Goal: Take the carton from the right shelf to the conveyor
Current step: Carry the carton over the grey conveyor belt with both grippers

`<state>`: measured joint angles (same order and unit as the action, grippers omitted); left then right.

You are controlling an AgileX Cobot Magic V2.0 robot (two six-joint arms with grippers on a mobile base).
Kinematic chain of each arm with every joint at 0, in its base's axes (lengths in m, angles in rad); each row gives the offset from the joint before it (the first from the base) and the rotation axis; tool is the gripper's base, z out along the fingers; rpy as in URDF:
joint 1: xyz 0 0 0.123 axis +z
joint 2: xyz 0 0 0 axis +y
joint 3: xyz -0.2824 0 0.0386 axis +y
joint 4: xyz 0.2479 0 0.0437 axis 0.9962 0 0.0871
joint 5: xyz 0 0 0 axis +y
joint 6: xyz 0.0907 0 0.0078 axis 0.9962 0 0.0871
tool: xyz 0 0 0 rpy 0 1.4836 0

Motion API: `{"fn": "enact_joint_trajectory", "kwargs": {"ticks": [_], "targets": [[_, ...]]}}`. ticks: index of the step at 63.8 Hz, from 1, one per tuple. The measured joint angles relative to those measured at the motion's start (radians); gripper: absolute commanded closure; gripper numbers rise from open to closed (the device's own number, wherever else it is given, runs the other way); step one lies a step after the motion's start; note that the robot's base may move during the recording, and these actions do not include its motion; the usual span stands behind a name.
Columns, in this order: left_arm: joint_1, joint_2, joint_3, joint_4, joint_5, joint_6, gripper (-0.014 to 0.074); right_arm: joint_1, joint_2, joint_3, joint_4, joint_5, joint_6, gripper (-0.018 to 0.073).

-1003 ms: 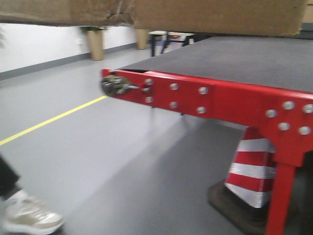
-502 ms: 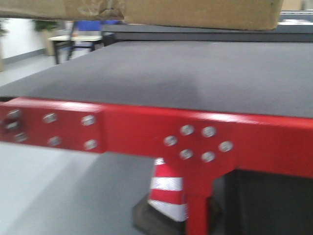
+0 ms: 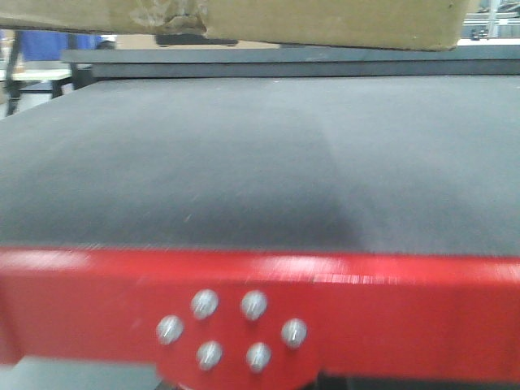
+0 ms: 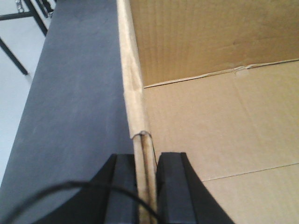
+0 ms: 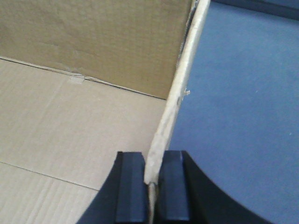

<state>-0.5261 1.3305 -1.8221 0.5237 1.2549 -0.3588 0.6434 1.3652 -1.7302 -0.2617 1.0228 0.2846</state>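
Pinching opposite walls of the brown corrugated cardboard carton, my left gripper and right gripper each clamp one edge, holding it above the dark grey, red-edged fabric conveyor belt.

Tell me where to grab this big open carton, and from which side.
Take the carton by the top edges of its two opposite side walls, coming down from above. It is open-topped and looks too wide for one grip, while each wall is thin enough to fit between fingers. The left gripper and right gripper pinch it exactly so.
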Motion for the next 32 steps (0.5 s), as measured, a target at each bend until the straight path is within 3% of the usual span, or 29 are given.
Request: {"fn": "enact_joint_trajectory", "kwargs": {"ticks": [32], "targets": [[0.000, 0.000, 0.000, 0.004, 0.000, 0.000, 0.0614, 0.000, 0.001, 0.000, 0.000, -0.004, 0.000, 0.0628]]}}
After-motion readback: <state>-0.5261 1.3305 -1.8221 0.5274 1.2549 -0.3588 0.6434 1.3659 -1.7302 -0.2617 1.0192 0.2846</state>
